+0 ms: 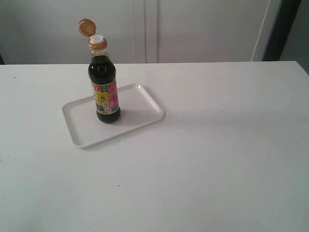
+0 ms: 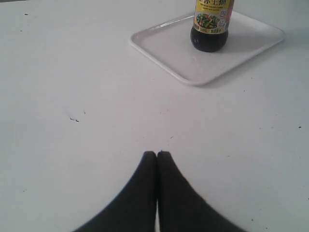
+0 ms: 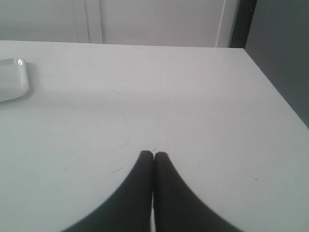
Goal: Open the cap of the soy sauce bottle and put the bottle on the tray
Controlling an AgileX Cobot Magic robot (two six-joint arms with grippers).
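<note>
The soy sauce bottle point(image 1: 104, 87) stands upright on the white tray point(image 1: 140, 113), its dark liquid and pink-and-yellow label facing me. Its copper-orange cap point(image 1: 87, 27) is flipped open and leans back off the collar, baring the white spout point(image 1: 97, 38). In the left wrist view the bottle's base point(image 2: 209, 35) rests on the tray point(image 2: 164, 46), well away from my left gripper point(image 2: 156, 153), which is shut on nothing. My right gripper point(image 3: 154, 153) is shut and empty too, over bare table, with only a tray corner point(image 3: 14, 79) in sight. Neither gripper shows in the exterior view.
The white table point(image 1: 217, 145) stretches around the tray. Its far edge meets a pale wall point(image 1: 193, 29). A dark vertical strip point(image 1: 287, 29) stands at the back right, and the table's right edge point(image 3: 275, 96) drops off beside the right gripper.
</note>
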